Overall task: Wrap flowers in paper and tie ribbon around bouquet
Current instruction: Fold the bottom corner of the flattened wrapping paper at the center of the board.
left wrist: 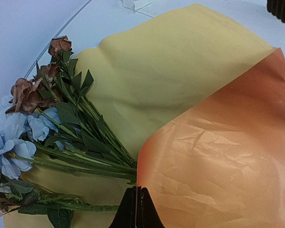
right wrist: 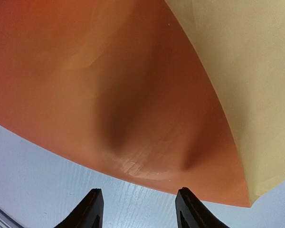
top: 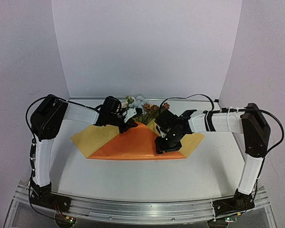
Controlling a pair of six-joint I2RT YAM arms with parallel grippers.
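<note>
The left arm [top: 80, 113] reaches from a raised elbow toward the middle, and the left gripper [left wrist: 137, 190] has its fingers [left wrist: 128, 211] pressed flat together, pinching the edge of the paper [left wrist: 218, 156]. The right arm [top: 218, 121] stretches inward too, with its wrist bent so the right gripper [right wrist: 140, 194] points downward. Its fingers stand apart with nothing between them.

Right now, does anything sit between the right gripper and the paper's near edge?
Nothing visible does. The right gripper stands open over bare table, just short of the orange edge of the paper. The flowers lie on the paper's far side, away from that edge.
</note>
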